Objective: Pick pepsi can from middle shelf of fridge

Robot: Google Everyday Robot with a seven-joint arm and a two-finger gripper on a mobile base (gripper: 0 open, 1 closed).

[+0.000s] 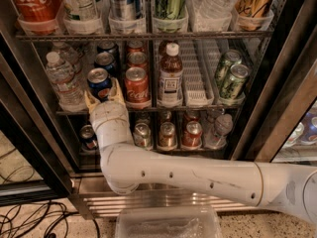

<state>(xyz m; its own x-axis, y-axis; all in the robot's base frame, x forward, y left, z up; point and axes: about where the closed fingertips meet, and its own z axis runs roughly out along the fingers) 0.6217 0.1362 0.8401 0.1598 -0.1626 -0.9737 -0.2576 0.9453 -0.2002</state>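
Note:
The fridge (277, 93) stands open in front of me, its shelves full of drinks. The blue pepsi can (99, 82) stands at the front of a left lane on the middle shelf (198, 104), with more blue cans behind it. My gripper (103, 94) is at that shelf's front edge, right at the can's base. Its tan fingers (117, 90) are closed, one on each side of the can's lower part. The can still stands on the shelf. My white arm (188, 175) reaches in from the lower right.
A red Coca-Cola can (136, 86) stands just right of the pepsi can and a water bottle (62, 81) just left. A brown bottle (171, 73) and green cans (233, 81) stand further right. The lower shelf holds several cans (166, 133). A clear plastic tub (168, 224) lies on the floor.

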